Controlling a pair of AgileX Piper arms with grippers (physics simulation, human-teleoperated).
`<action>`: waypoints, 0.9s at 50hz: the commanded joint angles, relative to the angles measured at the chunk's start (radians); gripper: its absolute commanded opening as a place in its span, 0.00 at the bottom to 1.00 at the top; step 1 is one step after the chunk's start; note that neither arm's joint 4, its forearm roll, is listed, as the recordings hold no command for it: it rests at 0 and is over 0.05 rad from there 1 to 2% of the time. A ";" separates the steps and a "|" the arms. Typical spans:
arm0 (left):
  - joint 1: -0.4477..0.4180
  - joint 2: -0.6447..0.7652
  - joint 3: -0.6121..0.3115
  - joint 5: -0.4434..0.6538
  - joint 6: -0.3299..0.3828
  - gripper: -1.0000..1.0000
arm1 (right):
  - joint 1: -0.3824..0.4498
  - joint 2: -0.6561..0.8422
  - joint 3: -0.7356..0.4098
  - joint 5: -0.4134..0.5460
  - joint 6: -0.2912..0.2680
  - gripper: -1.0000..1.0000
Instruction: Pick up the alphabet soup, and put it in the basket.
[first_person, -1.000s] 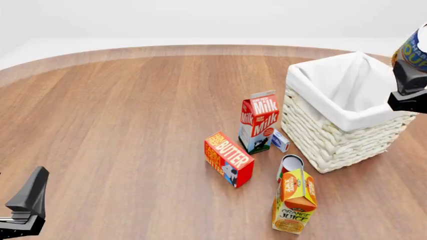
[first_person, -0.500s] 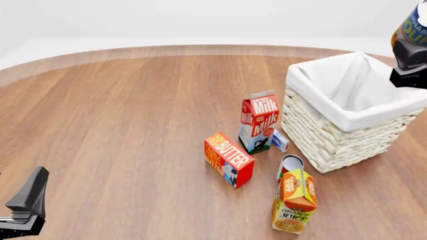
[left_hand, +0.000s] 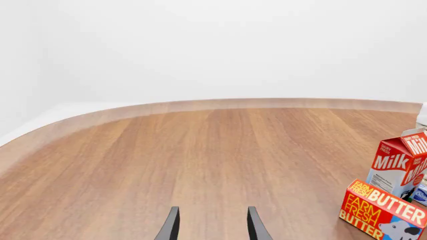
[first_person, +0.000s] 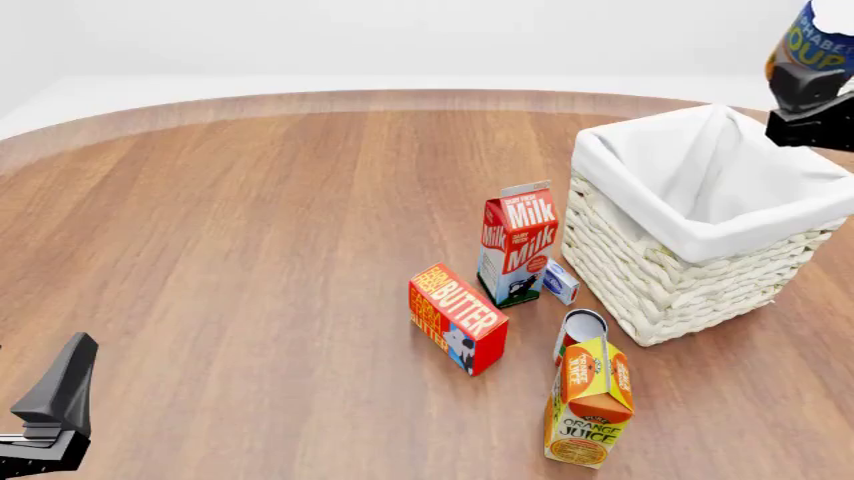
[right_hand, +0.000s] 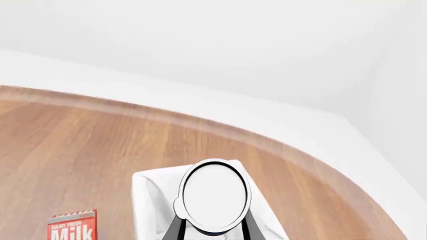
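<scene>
Right jaws clamping alphabet soup (first_person: 810, 42), now higher, over basket (first_person: 667, 275)

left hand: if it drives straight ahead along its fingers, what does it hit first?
Probably nothing. In the wrist view the left hand is open and points across bare table toward the far edge. The butter box and milk carton sit well off that line.

Left gripper (left_hand: 210, 227), fingers parted, hangs above wooden table (left_hand: 200, 150); milk carton (left_hand: 400, 162) stands behind butter box (left_hand: 380, 210).
</scene>
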 joint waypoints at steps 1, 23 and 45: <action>0.000 0.000 0.000 0.000 0.000 1.00 | 0.003 0.035 -0.047 0.029 0.010 0.00; 0.000 0.000 0.000 0.000 0.000 1.00 | 0.014 0.135 -0.109 0.104 -0.058 0.00; 0.000 0.000 0.000 0.000 0.000 1.00 | 0.019 0.229 -0.144 0.125 -0.092 0.00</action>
